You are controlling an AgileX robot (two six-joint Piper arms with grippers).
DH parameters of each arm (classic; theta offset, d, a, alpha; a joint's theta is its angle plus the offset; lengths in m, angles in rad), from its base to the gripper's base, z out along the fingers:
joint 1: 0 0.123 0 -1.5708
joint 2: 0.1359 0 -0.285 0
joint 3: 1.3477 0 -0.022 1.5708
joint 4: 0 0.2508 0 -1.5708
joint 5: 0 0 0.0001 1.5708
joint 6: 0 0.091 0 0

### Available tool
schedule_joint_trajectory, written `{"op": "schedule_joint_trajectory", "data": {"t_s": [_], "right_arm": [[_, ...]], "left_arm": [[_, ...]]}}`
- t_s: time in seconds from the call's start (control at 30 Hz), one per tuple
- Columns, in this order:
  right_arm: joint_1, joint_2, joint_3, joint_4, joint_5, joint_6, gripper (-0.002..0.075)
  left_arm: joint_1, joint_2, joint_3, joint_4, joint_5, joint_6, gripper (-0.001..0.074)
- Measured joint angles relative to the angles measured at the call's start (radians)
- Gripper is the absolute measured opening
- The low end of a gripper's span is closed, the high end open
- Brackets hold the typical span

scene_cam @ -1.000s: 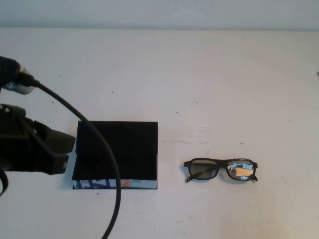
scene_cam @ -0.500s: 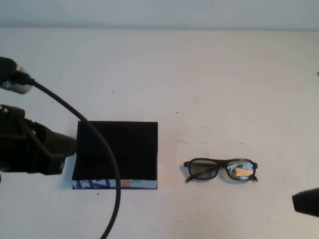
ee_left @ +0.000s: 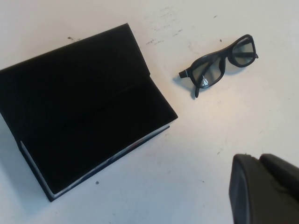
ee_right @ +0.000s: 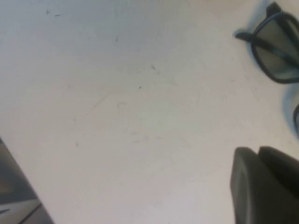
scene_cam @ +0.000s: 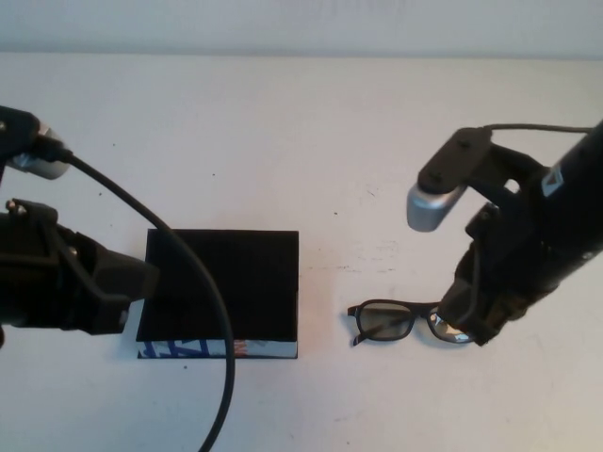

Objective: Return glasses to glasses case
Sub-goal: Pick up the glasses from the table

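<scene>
The right arm has swept in from the near right edge, where a moment ago only its tip showed, and its right hand [scene_cam: 468, 320] now hangs over the right lens of the glasses [scene_cam: 400, 318], fingers pressed together and pinching nothing; the reach has begun but no grasp is made, and I judge the fingers must spread before they can take the frame; the glasses have not shifted, lying flat on the white counter [scene_cam: 311, 132] just right of the glasses case [scene_cam: 221, 287], lenses facing up and temples folded behind; the left hand [scene_cam: 127, 282] has crept a little to the right and sits at the case's left edge, well above it and not touching it, and whether its fingers are spread I cannot tell; the case has kept its place, a black rectangular box, matte and light-swallowing, and in the left wrist view it lies with its flat flap folded back and a shallow dark interior showing, so it looks ready to receive; its near side is white with blue and orange print; the glasses are thin dark plastic with rectangular greyish lenses that catch reflections, slim enough that a pinch on the frame will need care; the counter is smooth and pale, flecked with small dark specks and faint scuffs.
</scene>
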Motion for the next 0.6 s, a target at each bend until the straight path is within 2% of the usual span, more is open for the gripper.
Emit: {"op": "schedule_joint_trajectory", "data": {"t_s": [0.13, 0.3, 0.37, 0.43, 0.6], "right_arm": [[0.008, 0.081, -0.08, -0.02, 0.002, -0.134, 0.0064], [0.009, 0.175, -0.142, -0.087, 0.002, -0.224, 0.0334], [0.009, 0.206, -0.147, -0.097, 0.002, -0.233, 0.0396], [0.009, 0.231, -0.149, -0.099, 0.002, -0.241, 0.0417], [0.009, 0.25, -0.152, -0.098, 0.0, -0.319, 0.0412]], "left_arm": [[0.0, 0.0, 0.0, -0.003, 0.004, 0.002, -0.0002], [0.0, 0.0, 0.0, -0.038, 0.01, 0.034, -0.0002], [0.0, 0.0, 0.0, -0.049, 0.014, 0.041, -0.0002], [0.0, 0.0, 0.0, -0.052, 0.018, 0.043, -0.0002], [0.0, 0.0, 0.0, -0.053, 0.024, 0.046, -0.0002]]}}
